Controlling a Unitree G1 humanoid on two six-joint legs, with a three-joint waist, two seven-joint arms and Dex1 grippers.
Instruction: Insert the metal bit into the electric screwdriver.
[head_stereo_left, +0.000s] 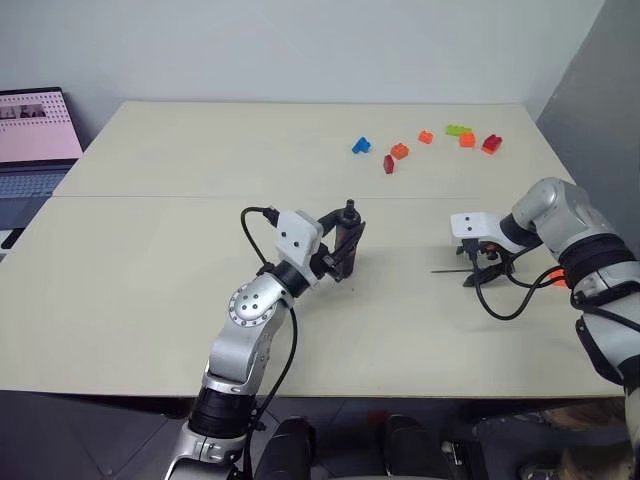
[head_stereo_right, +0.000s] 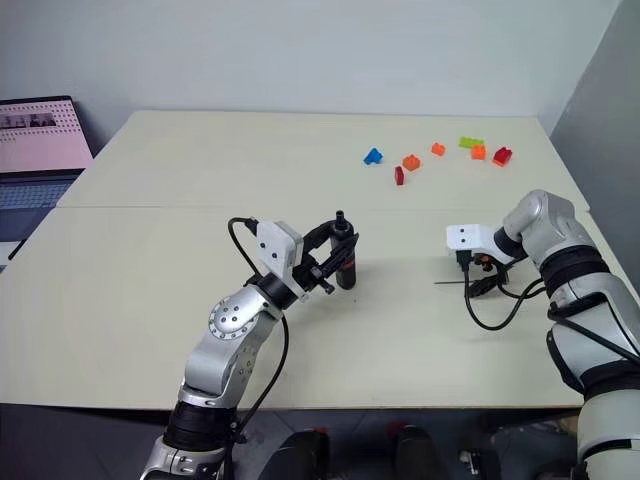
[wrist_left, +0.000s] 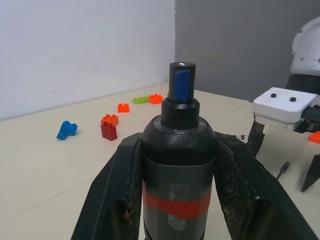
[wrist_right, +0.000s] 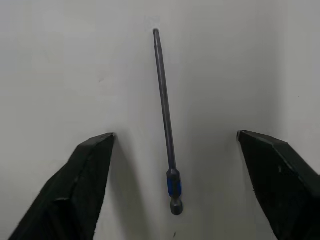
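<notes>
Gripping upright screwdriver (head_stereo_left: 347, 238), left gripper (head_stereo_left: 342, 246); right gripper (wrist_right: 172, 185) spread wide, empty, straddling bit (wrist_right: 166, 125) on table (head_stereo_left: 180, 200).

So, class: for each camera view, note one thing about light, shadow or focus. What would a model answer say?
Right wrist view: the metal bit is sharp, with a soft shadow beside it on the table. Left wrist view: the electric screwdriver is crisp, while the bricks behind look softer. Eye views: even, soft lighting, with faint shadows under the right gripper.
</notes>
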